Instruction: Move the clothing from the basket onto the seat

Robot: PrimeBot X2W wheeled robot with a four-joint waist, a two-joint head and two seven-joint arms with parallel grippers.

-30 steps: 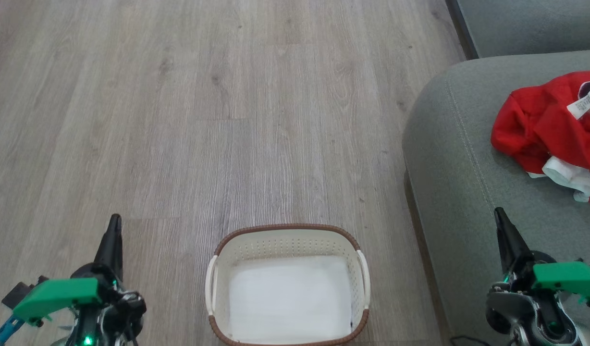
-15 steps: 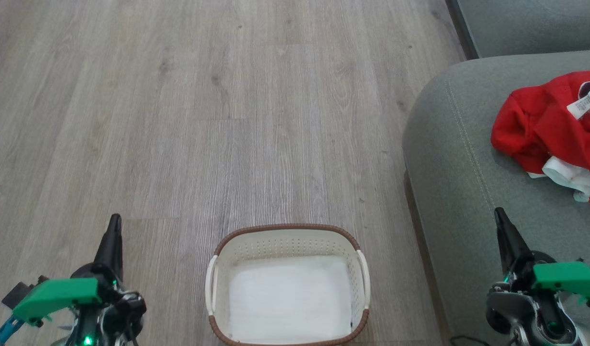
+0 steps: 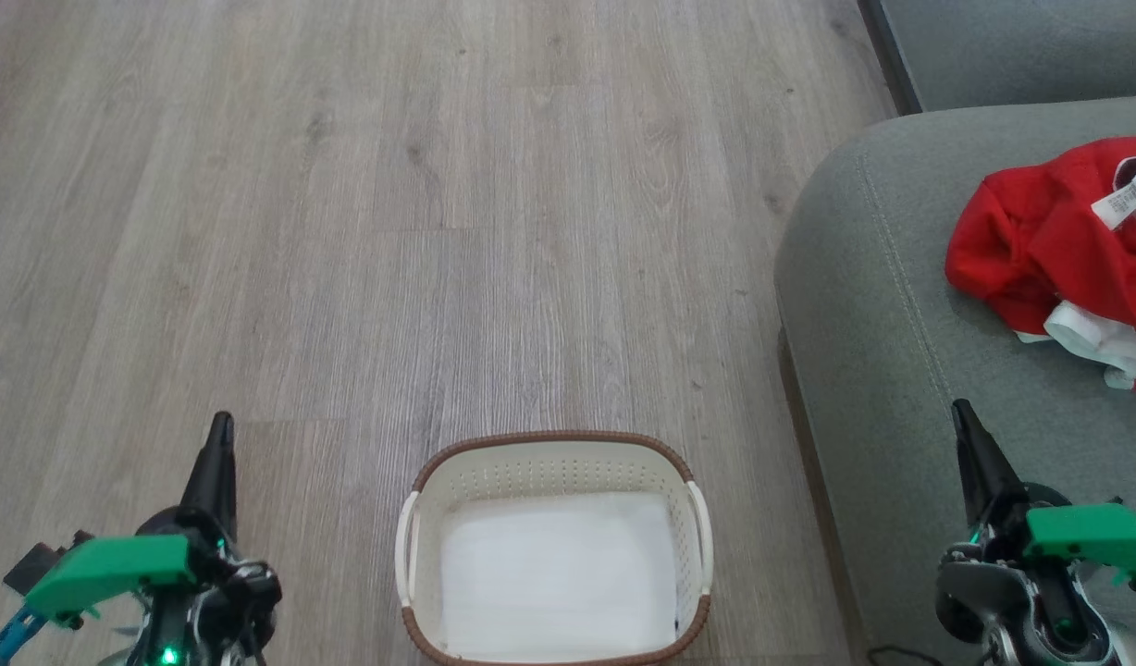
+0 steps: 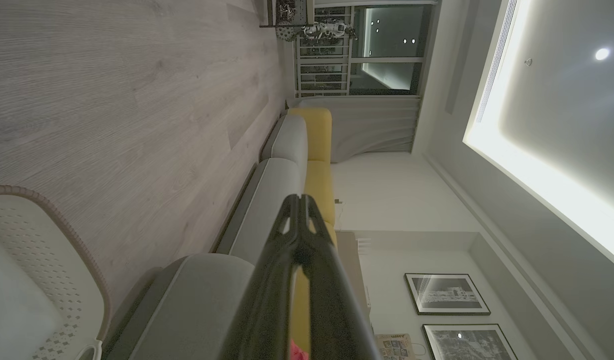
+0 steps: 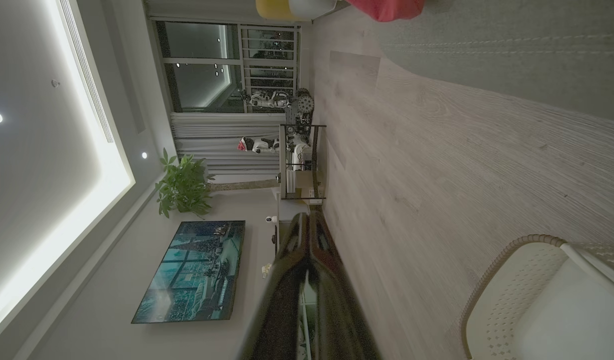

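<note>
Basket [image 3: 554, 442] bare, clothing [image 3: 1040, 245] on the seat [image 3: 873, 314]; the job looks finished. Left gripper [image 3: 221, 424] and right gripper [image 3: 960, 409] hang pinched together, empty. No grab seems needed.

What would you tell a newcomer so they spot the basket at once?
Start at the wood floor, just left of the big grey seat. The basket stands on that floor near the head view's bottom edge, apart from the seat. It is the one cream, perforated box with a brown rim and white handles. Its white bottom is bare, while the red clothing lies on the seat.
</note>
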